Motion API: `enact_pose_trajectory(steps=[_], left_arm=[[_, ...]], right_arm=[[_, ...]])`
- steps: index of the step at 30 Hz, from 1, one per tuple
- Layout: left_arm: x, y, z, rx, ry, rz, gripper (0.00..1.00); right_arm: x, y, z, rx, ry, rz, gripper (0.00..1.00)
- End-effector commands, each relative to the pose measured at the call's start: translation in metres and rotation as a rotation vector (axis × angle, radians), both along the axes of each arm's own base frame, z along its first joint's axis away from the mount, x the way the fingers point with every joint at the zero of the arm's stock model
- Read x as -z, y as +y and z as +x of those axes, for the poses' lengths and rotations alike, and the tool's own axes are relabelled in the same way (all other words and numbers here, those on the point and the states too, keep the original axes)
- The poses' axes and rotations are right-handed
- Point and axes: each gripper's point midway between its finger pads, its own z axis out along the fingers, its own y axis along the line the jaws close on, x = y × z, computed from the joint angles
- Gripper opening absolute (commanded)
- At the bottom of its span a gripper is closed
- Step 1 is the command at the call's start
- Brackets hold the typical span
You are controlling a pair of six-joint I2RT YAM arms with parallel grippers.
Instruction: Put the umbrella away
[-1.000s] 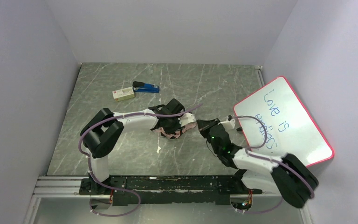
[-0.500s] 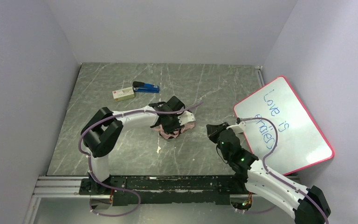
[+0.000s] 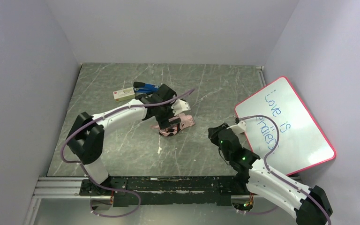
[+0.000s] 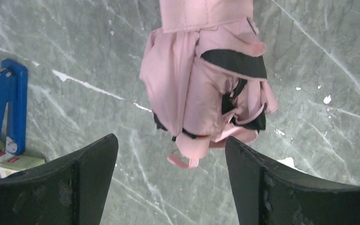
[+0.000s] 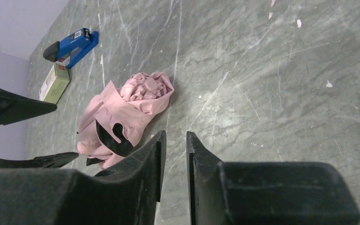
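Umbrella (image 3: 176,124) sits bundled on the table (image 3: 215,89), near the middle. I've got the left gripper (image 4: 168,145) hanging over it, jaws spread wide, gripping nothing. Right gripper (image 5: 174,140) is off to the side, fingers nearly together, empty.

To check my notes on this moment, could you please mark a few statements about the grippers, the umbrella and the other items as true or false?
1. The left gripper is open and does not hold the umbrella. True.
2. The right gripper grips the umbrella. False: it holds nothing and is apart from the umbrella.
3. A blue stapler lies beside a small box. True.
4. The whiteboard lies flat in the middle. False: it leans at the far right.
5. The umbrella is spread open. False: it is folded into a bunched bundle.
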Motion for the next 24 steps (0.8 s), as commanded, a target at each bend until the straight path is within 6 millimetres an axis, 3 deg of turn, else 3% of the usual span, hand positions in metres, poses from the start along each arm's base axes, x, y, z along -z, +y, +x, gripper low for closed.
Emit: enact_pose_trajectory(steps=[1,4,8,11,17,24], left_arm=[[-0.041,0.012,0.006,-0.036,-0.033,-0.067,0.88],[-0.076,0.030,0.027,-0.161,-0.123,-0.132,0.91],[-0.113,0.069,0.051,-0.411,-0.248,-0.202,0.93],[-0.129,0.088,0.047,-0.499,-0.284,-0.241,0.95],[-0.160,0.137,0.039,-0.691,-0.385,-0.312,0.97],[-0.161,0.183,0.010,-0.960,-0.354,-0.480,0.97]], right_arm=[[-0.020,-0.008,0.004,0.000,-0.009,-0.107,0.30],[-0.036,-0.012,0.008,-0.024,-0.017,-0.209,0.37],[-0.059,-0.013,0.013,-0.067,-0.030,-0.325,0.52],[-0.075,-0.012,0.016,-0.116,-0.036,-0.413,0.58],[-0.102,-0.020,0.018,-0.165,-0.041,-0.570,0.98],[-0.129,-0.028,0.013,-0.146,-0.066,-0.568,1.00]])
